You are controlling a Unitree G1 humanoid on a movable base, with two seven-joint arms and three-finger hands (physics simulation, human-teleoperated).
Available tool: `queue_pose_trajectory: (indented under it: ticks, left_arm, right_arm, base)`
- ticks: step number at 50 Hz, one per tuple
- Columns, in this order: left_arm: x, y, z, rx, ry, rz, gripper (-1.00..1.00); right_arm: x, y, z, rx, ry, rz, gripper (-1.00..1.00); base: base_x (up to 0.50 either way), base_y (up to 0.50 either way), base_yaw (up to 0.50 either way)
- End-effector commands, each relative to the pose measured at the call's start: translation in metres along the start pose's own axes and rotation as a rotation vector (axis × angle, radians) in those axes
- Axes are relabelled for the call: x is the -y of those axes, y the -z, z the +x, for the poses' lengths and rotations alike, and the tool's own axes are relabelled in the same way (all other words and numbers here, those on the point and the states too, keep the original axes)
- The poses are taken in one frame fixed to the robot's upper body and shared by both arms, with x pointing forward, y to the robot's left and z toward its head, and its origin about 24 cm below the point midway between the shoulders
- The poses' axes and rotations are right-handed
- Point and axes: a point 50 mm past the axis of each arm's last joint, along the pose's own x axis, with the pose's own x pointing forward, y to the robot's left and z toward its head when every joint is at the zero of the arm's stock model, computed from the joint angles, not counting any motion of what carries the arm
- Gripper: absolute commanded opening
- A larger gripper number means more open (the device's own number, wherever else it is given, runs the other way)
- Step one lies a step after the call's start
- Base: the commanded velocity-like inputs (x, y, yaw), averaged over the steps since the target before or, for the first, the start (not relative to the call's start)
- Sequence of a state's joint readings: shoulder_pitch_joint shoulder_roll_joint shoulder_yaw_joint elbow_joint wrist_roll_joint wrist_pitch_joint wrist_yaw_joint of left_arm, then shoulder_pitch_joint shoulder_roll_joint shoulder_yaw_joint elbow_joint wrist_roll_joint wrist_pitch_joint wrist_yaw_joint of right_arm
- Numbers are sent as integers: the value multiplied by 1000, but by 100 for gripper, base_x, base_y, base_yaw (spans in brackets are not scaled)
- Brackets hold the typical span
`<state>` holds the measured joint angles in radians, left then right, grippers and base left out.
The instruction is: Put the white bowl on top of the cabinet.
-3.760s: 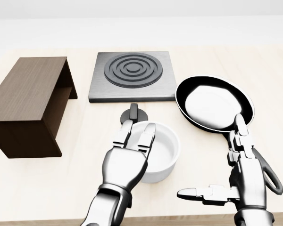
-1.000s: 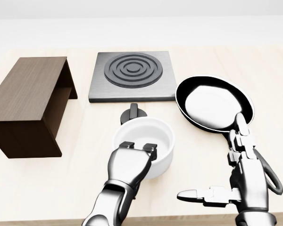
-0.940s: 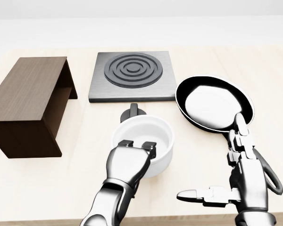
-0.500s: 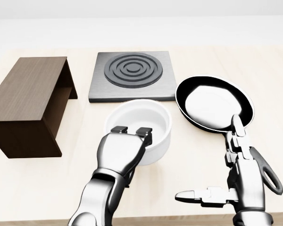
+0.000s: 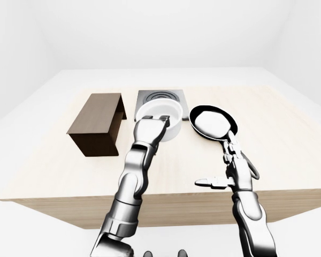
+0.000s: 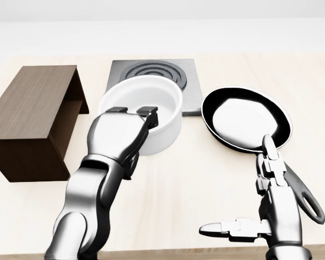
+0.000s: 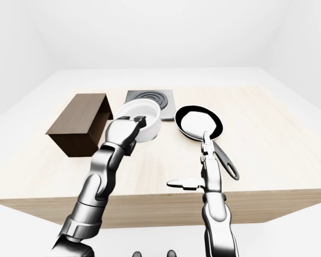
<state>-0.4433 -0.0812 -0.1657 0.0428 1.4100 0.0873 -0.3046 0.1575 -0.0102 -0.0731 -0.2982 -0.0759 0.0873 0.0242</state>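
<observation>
Item: round white ceramic bowl [image 6: 143, 111], raised off the pale wooden table [image 6: 206, 179], just right of the dark brown wooden box cabinet [image 6: 30, 116] and overlapping the grey square hotplate [image 6: 187, 73] in head view. Left hand [image 6: 119, 138] fingers [image 6: 147, 112] clamped over the near rim, 2 tips hooked inside. Right hand [image 6: 271, 216] fingers spread, empty, beside the black frying pan [image 6: 246, 119]. Risk, judged: a 1-sided rim pinch may let the bowl tip or slip; its base could strike the cabinet edge.

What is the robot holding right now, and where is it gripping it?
The left hand holds the white bowl by its near rim; the right hand holds nothing.
</observation>
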Motion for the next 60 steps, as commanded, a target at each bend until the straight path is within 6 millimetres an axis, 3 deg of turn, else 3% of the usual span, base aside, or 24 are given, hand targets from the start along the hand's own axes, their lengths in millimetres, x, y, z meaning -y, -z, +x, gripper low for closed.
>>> queue_pose_trajectory:
  ticks: [1, 10, 28, 47, 60]
  left_arm:
    - [-48, 18, 16, -39, -112, 66, -100]
    - [-89, 40, 25, -61, -202, 38, -100]
    - [-124, 81, 32, -121, -321, 9, -100]
    - [-136, 135, 43, -263, -403, -60, -100]
    - [-126, 173, 44, -405, -428, -97, -100]
  right_arm:
    - [1, -2, -3, 7, -3, 2, 100]
    - [1, -4, -4, 16, -6, 4, 100]
    - [-1, -5, -8, 15, -14, 1, 100]
    - [-4, -5, -8, 16, -19, -2, 100]
    - [-3, -3, -8, 9, -19, -3, 100]
  base:
    - [0, 0, 0]
    - [0, 0, 0]
    - [0, 0, 0]
    - [0, 0, 0]
    - [0, 0, 0]
